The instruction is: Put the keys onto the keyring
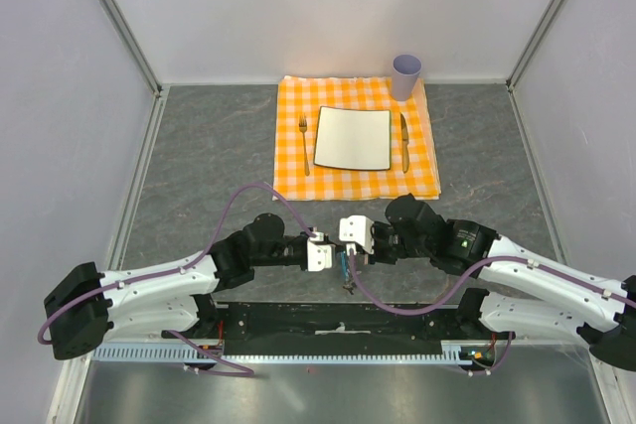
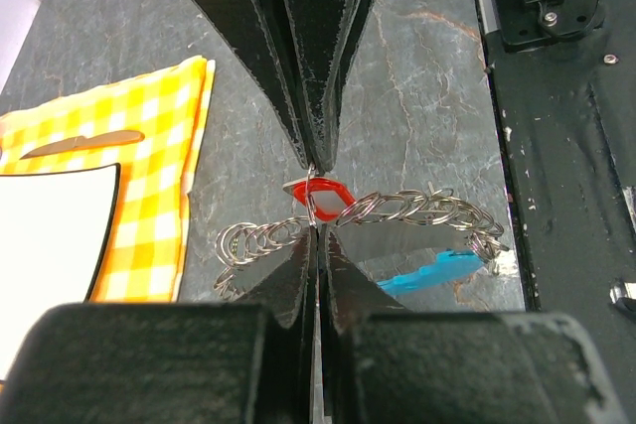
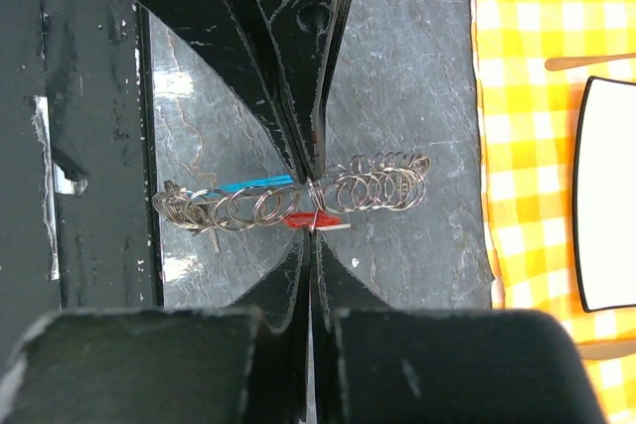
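Left wrist, silvery looped-wire keyring (image 2: 417, 208), red key (image 2: 334, 196) (glossy head)

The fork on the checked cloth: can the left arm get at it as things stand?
Probably not at once. The way to the fork looks free, but the left gripper is shut on the keyring, which the right gripper pinches too.

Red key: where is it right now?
Left wrist view: red key pinched at the left claw tips, against the keyring. From above: near edge of the table, centre, nearer than the checked cloth.
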